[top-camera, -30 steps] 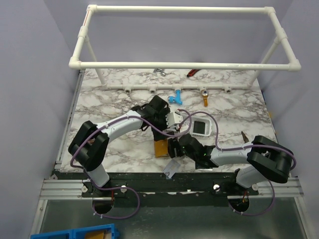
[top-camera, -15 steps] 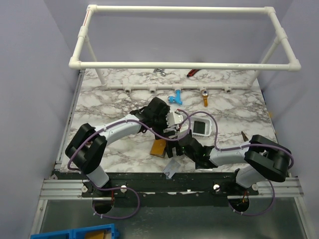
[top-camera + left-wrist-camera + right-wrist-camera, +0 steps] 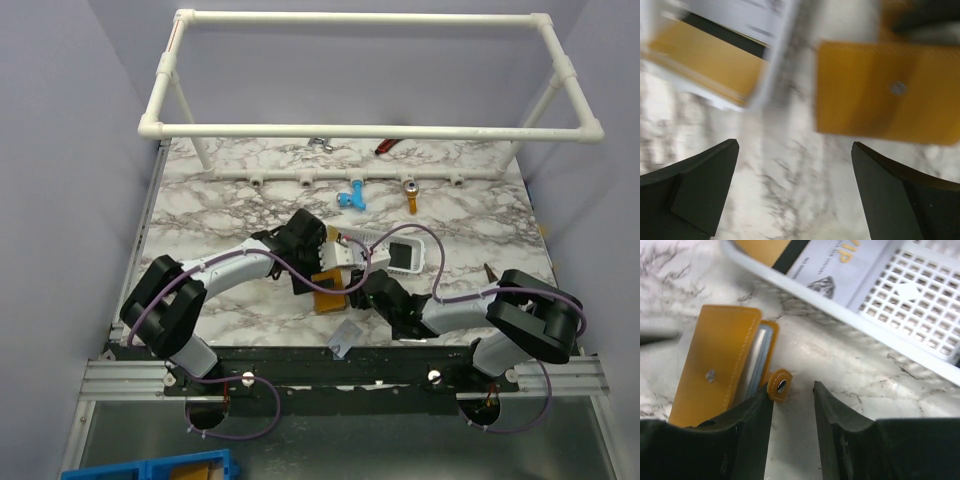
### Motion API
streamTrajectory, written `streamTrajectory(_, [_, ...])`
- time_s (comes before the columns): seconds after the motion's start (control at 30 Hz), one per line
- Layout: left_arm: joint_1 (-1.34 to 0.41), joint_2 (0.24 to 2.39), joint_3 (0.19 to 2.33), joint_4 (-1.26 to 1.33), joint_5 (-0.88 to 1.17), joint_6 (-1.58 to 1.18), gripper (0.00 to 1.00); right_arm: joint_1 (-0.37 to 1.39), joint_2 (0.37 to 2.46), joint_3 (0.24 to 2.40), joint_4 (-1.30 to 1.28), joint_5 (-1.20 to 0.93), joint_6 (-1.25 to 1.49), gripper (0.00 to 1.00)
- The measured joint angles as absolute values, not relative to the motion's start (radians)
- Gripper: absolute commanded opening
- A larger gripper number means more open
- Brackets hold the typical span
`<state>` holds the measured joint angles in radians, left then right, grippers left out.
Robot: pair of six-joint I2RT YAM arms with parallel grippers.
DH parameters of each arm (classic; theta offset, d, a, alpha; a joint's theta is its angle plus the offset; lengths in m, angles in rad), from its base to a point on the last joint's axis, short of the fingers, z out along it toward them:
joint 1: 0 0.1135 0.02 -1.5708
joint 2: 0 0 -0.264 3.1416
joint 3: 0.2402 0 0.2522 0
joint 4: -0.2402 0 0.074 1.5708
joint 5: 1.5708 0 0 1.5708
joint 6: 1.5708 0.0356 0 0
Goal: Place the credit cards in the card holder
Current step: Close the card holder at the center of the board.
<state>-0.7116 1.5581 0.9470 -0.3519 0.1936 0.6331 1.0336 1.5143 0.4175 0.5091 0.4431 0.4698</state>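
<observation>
I see the marbled table (image 3: 200, 200) carrying the orange card holder (image 3: 328, 296) near its front middle, with its snap tab sticking out. It lies just beside the white mesh basket (image 3: 920, 295). A pale card (image 3: 343, 338) sits at the near edge. Farther back lie a blue piece (image 3: 351, 197), a gold-coloured piece (image 3: 411, 204) and a red tool (image 3: 385, 146), by the white pipe frame (image 3: 370, 130).

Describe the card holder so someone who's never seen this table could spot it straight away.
On the marble table, look near the middle of its front edge. Beside the white mesh basket lies the card holder, flat on the marble. It alone is orange-brown and leather-like, folded, with a small snap tab sticking out.
</observation>
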Motion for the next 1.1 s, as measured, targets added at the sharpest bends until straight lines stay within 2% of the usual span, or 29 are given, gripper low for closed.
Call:
streamTrajectory(0.1, [-0.734, 1.553, 0.894, -0.447, 0.216, 0.709, 0.99, 1.004, 1.502, 0.407, 0.51, 0.452, 0.541, 0.36])
streamTrajectory(0.3, [-0.781, 1.547, 0.87, -0.552, 0.268, 0.76, 0.98, 0.986, 1.497, 0.406, 0.504, 0.472, 0.607, 0.19])
streamTrajectory(0.53, [-0.801, 1.515, 0.873, -0.557, 0.289, 0.776, 0.99, 0.986, 1.499, 0.408, 0.503, 0.474, 0.643, 0.14])
streamTrajectory(0.7, [-0.801, 1.423, 0.873, -0.57, 0.289, 0.794, 0.99, 0.961, 1.499, 0.408, 0.503, 0.463, 0.668, 0.02])
streamTrajectory(0.93, [-0.827, 1.43, 0.894, -0.533, 0.324, 0.743, 0.99, 0.912, 1.499, 0.404, 0.504, 0.396, 0.711, 0.01])
streamTrajectory(1.1, [-0.86, 1.482, 0.904, -0.508, 0.373, 0.744, 0.94, 0.895, 1.498, 0.4, 0.504, 0.337, 0.74, 0.01])
